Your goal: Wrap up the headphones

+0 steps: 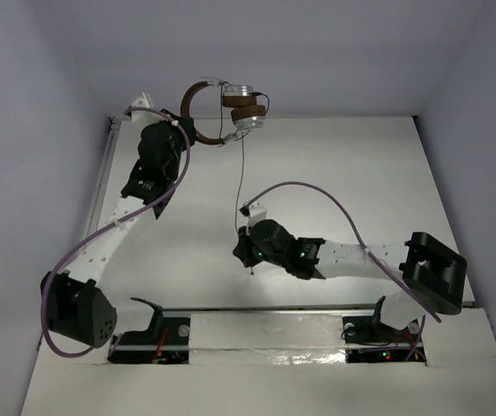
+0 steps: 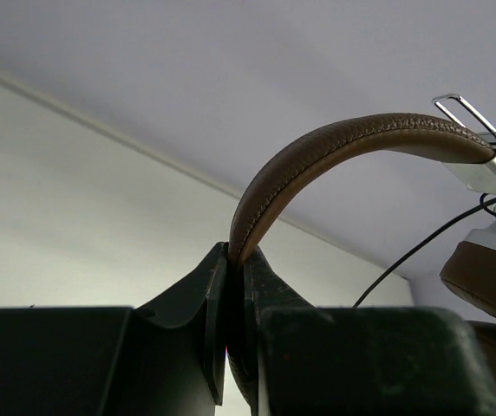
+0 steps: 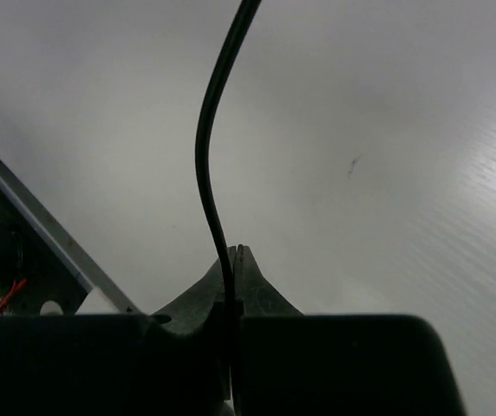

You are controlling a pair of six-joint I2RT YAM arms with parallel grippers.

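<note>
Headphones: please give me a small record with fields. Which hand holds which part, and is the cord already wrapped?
item: headphones
left hand: shut on the brown headband
right hand: shut on the thin dark cord
cord path: runs nearly straight from the ear cups down to the right hand
wrapping: begun, cord already looped around the ear cups

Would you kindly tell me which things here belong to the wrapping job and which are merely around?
Job: headphones, their cord, left claw shut on the headband, right claw shut on the cord.
Merely around: purple arm cables, table.
</note>
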